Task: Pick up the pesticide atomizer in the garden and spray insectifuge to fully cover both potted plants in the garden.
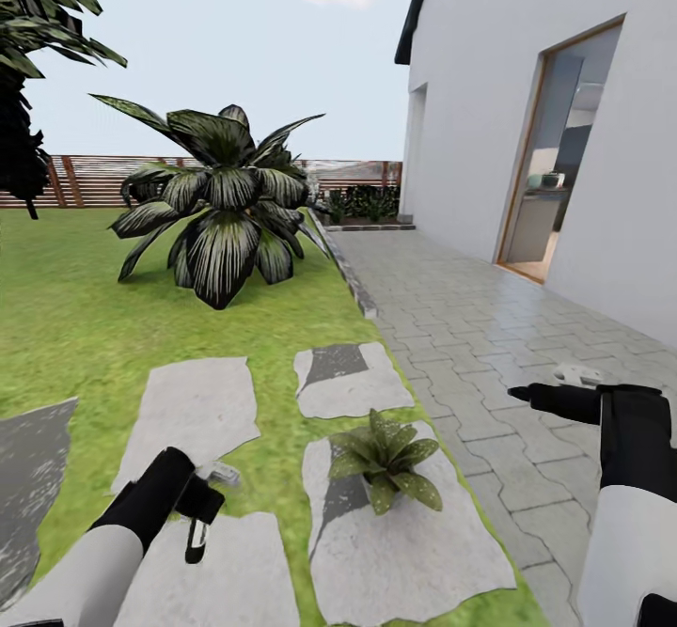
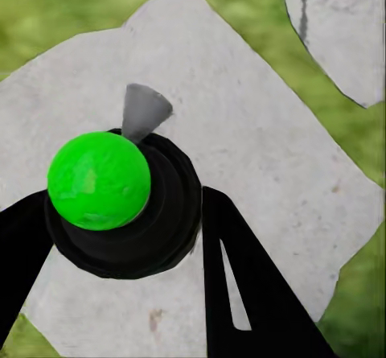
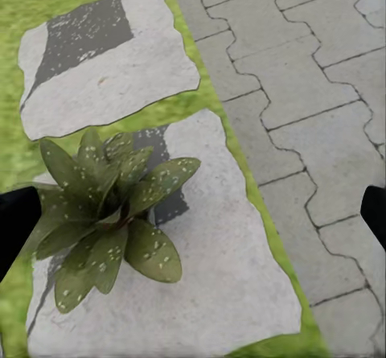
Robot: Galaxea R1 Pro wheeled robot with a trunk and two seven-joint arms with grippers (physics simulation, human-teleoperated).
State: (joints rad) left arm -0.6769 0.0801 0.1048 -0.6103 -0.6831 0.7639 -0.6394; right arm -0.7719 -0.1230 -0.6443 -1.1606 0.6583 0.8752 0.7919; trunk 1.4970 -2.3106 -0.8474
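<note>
A potted plant, a rosette of speckled pointed green leaves, sits on a pale stone slab at the lawn's edge. In the right wrist view the same potted plant lies below my right gripper, whose fingers stand wide apart at the picture's edges. My right gripper hovers over the paving to the plant's right. Low on the left, my left gripper is shut on the pesticide atomizer, whose grey nozzle pokes out. Between the black fingers the atomizer shows a bright green round top and a grey spout.
A big dark palm-like plant stands ahead on the lawn. More stone slabs lie between it and me. Grey paving runs along the white house wall with an open doorway. A slatted fence closes the back.
</note>
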